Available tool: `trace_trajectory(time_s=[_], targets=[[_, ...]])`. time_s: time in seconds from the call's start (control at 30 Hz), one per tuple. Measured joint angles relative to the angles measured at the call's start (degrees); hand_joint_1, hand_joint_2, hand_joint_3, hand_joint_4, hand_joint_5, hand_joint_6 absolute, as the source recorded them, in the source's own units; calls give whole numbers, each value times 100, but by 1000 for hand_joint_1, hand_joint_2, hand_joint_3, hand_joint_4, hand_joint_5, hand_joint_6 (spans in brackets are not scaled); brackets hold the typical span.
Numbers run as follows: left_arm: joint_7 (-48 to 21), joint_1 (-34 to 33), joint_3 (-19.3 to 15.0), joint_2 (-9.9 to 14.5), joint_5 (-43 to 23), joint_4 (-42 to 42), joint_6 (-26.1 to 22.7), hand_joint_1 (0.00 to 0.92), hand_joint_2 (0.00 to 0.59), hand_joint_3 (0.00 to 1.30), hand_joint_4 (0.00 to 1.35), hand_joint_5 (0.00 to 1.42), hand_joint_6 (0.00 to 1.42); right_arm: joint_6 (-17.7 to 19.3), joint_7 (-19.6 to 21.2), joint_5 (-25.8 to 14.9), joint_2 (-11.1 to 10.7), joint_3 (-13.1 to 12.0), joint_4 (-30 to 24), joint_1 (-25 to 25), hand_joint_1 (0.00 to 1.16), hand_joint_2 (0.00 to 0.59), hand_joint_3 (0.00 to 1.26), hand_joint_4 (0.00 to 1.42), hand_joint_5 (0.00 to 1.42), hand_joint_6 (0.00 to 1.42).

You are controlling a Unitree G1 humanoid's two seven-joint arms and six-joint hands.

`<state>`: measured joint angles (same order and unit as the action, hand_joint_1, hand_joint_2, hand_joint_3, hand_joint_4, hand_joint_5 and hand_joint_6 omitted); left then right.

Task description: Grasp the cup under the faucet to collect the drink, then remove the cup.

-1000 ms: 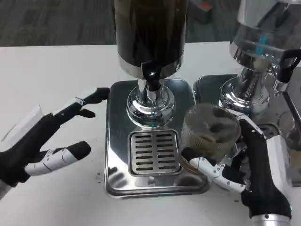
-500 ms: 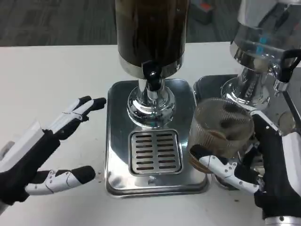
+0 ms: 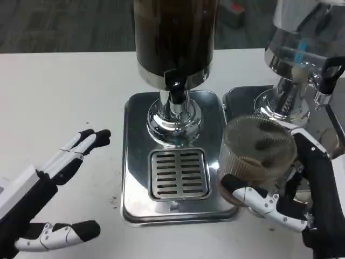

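Head view: right robot hand point(image 3: 294, 202) holds the filled cup point(image 3: 257, 156); keep it level, clearing the tray edge point(image 3: 135, 162); left robot hand point(image 3: 48, 199) wide.

A drinks counter set up in an office or lab is suggested: two drink dispensers point(image 3: 175, 48) point(image 3: 302, 54) on chrome stands are placed on a white table point(image 3: 54, 97), and grey carpet point(image 3: 59, 24) is seen behind.

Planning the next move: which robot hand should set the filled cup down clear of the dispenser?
Right. The right robot hand already holds the cup beside the drip tray; the left robot hand rests open, farther off.
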<state>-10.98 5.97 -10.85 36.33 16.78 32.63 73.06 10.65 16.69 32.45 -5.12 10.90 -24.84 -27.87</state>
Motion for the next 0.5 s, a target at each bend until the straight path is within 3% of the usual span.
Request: trace_trajectory(time_s=[0.27,0.5], targets=[[36,201,-4,192,-20,-132,290,0,83,35,0,0,185,1,-102,-4,-15,-40,-192,-313,730,241,461,610,834,1208],[32,362,103,516,-41,-204,601,0,84,35,0,0,187,6,-198,64,-56,-17,-336,-630,732,241,461,610,834,1208]])
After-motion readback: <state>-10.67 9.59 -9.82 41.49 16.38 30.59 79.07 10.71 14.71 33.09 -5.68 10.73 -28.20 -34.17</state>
